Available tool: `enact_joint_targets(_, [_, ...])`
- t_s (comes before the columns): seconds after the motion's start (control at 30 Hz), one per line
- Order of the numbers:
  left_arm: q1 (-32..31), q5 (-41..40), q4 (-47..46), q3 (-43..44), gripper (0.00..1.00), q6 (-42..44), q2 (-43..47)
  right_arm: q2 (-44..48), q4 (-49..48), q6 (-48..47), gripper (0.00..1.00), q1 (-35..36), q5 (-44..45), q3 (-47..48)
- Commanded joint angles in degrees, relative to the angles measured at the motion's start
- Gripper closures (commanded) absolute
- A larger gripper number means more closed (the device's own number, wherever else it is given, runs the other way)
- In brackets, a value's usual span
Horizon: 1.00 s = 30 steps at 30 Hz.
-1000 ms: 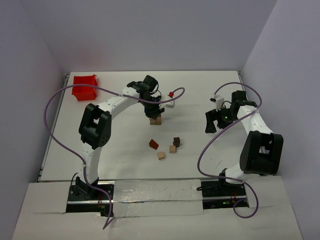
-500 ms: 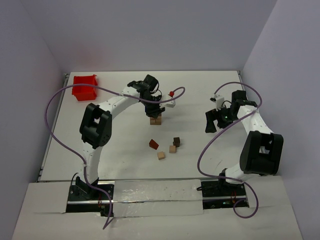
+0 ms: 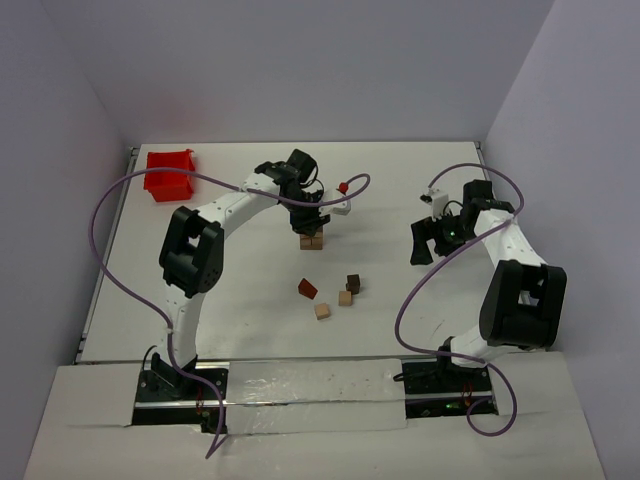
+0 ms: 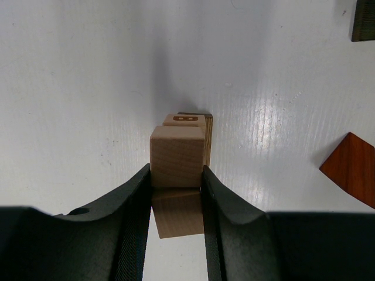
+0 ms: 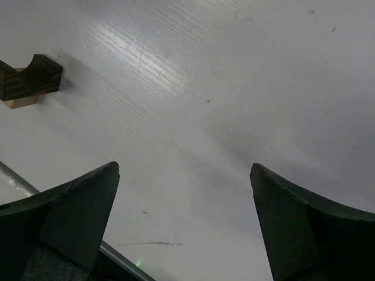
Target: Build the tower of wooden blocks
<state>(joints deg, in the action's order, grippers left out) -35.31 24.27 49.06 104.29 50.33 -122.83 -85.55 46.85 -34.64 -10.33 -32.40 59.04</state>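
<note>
Near the counter's (image 3: 220,300) middle, my left gripper (image 4: 176,171) is closed partway on a light tan cube (image 4: 177,153), pinched between both fingers directly over the wood block tower (image 3: 311,241). Off to the right, my right gripper (image 5: 184,170) hangs spread wide, holding nothing, above the counter.

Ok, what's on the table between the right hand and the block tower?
Nothing; the top view shows bare table between the right hand and the block tower.
</note>
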Motion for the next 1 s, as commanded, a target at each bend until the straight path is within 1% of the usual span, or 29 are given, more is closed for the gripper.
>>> enact_joint_targets(0.0, [0.1, 2.2, -0.9, 0.3, 0.86, 1.3, 0.2, -0.4, 0.5, 0.6, 0.00, -0.3, -0.4, 2.6])
enact_joint_targets(0.1, [0.0, 2.1, -1.0, 0.1, 0.85, 1.4, 0.2, -0.3, 0.5, 0.7, 0.00, -0.3, -0.5, 2.6])
enact_joint_targets(0.3, [0.1, 2.2, -1.1, -0.5, 0.79, 1.4, 0.3, -0.2, 0.4, 0.9, 0.00, -0.3, -0.6, 2.5])
enact_joint_targets(0.43, [0.1, 2.1, -1.2, -0.7, 0.78, 1.4, 0.3, -0.4, 0.4, 1.0, 0.00, -0.3, -0.5, 2.6])
enact_joint_targets(0.63, [0.0, 2.1, -1.4, -1.0, 0.72, 1.4, 0.3, -0.6, 0.4, 1.5, 0.00, -0.3, -0.7, 2.9])
enact_joint_targets(0.9, [0.1, 2.2, -1.5, -1.2, 0.71, 1.7, 0.4, -1.1, 0.4, 1.9, 0.00, -0.1, -0.7, 3.5])
enact_joint_targets(0.97, [0.0, 2.2, -1.5, -1.2, 0.68, 1.8, 0.4, -1.2, 0.5, 2.1, 0.00, -0.1, -0.7, 3.7])
